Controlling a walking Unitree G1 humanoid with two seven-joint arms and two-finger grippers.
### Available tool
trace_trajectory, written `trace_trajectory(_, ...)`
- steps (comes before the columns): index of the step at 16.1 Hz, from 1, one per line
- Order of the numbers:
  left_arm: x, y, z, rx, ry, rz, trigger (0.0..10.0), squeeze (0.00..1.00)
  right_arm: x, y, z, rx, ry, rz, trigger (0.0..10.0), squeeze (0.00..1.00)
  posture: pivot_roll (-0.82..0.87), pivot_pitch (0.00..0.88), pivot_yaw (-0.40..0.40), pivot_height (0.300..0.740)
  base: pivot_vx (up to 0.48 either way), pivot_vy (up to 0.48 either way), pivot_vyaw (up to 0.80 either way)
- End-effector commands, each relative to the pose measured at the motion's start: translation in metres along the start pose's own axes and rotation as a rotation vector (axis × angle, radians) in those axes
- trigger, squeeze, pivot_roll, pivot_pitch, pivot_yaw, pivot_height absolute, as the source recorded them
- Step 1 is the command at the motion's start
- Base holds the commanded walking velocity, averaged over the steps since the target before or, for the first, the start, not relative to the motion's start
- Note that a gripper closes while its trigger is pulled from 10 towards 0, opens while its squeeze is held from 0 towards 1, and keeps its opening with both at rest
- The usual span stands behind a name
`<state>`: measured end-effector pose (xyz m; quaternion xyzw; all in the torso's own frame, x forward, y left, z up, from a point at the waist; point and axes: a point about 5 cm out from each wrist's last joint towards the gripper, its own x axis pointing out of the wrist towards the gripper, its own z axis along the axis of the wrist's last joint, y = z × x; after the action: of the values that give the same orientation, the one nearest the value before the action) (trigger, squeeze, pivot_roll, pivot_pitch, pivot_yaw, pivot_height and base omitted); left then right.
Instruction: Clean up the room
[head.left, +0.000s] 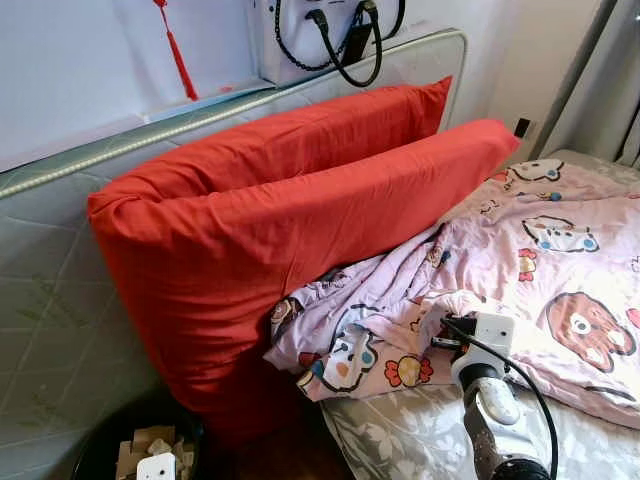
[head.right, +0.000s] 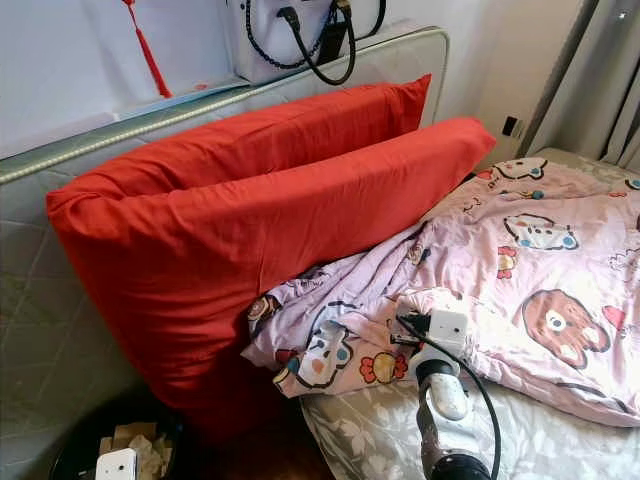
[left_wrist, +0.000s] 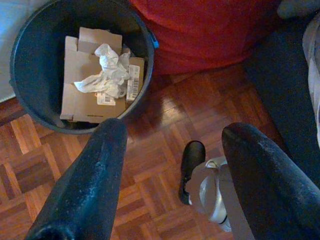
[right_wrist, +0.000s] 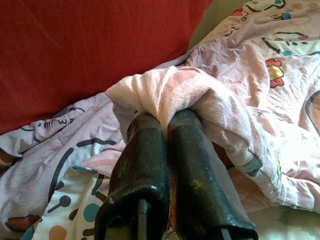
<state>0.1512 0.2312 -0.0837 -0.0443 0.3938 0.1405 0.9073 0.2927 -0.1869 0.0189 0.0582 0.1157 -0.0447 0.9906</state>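
Right end effector, fingertips buried in cloth, clamped on pink cartoon quilt heaped along bed edge beside folded red cushion; left end effector spread wide above bin on parquet floor.

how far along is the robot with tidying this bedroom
Done: the folded red cushion stands against the upright mattress, and cardboard and paper lie in the black bin. In hand: the right gripper is shut on a fold of the pink cartoon blanket. Left: the blanket lies bunched and needs spreading. The left gripper hangs open over the floor.
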Motion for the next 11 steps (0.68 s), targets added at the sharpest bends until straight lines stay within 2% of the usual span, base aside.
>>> trace_trajectory(1, -0.0015, 0.0048, -0.0031, 0.008, 0.008, 0.009, 10.0, 0.00, 0.0014, 0.0048, -0.0004, -0.006, 0.011, 0.015, 10.0, 0.00, 0.08, 0.000, 0.013, 0.740, 0.000, 0.000, 0.00)
trace_trajectory(11, -0.0017, 0.0019, -0.0047, 0.022, 0.014, -0.003, 10.0, 0.00, 0.0012, 0.0055, -0.0001, -0.010, 0.005, 0.019, 10.0, 0.00, 0.07, 0.000, 0.015, 0.740, -0.024, 0.000, 0.00)
